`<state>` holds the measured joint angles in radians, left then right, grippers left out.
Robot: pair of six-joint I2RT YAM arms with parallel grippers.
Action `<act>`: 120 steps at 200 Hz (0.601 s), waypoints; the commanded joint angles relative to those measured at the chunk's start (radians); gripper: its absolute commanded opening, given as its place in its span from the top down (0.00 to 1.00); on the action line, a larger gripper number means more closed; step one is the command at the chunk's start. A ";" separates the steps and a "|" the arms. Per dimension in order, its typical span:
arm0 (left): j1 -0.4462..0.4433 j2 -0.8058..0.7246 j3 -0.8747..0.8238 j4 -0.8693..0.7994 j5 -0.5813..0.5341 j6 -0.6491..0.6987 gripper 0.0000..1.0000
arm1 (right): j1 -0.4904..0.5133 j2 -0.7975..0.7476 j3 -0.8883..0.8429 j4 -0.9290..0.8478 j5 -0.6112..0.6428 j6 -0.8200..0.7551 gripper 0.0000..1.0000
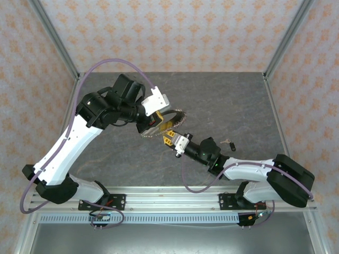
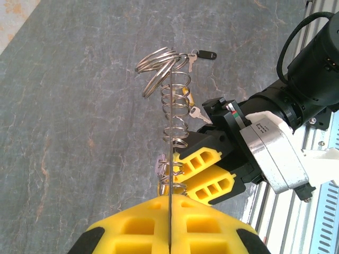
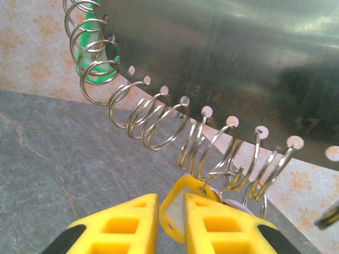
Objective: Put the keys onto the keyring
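Note:
The keyring (image 1: 168, 118) is a thin metal plate rimmed with many split rings, held up over the table's middle. My left gripper (image 1: 153, 125) is shut on its edge, and the plate runs edge-on out of the pads (image 2: 170, 198). The rings (image 3: 159, 119) hang from numbered holes along the plate (image 3: 228, 58). My right gripper (image 3: 170, 203) is part open just short of a yellow-headed key (image 3: 183, 209) whose hole is caught on a ring. It meets the keyring from below right (image 1: 170, 138). A green-headed key (image 3: 91, 50) hangs behind the far rings.
A small black-headed key (image 1: 229, 142) lies on the grey table (image 1: 233, 100) right of the grippers, also seen past the rings (image 2: 205, 54). The right arm's wrist (image 2: 275, 143) crowds in beside the plate. Frame posts (image 1: 283, 39) stand at the back corners.

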<state>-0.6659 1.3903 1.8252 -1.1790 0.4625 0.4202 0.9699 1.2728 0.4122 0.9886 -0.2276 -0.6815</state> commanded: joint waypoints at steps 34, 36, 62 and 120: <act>-0.006 -0.032 -0.004 0.041 -0.031 -0.004 1.00 | -0.002 -0.029 0.008 0.053 -0.012 0.016 0.81; -0.006 -0.032 -0.004 0.041 -0.031 -0.004 1.00 | -0.002 -0.031 0.007 0.053 -0.011 0.015 0.81; -0.006 -0.033 -0.005 0.044 -0.036 -0.006 1.00 | -0.002 -0.051 0.000 0.052 -0.001 0.010 0.81; -0.006 -0.028 -0.005 0.055 -0.035 -0.011 1.00 | -0.003 -0.071 -0.006 0.046 0.007 0.004 0.81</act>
<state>-0.6662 1.3872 1.8240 -1.1770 0.4362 0.4175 0.9699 1.2179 0.4118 0.9894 -0.2241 -0.6819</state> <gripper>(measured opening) 0.046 0.191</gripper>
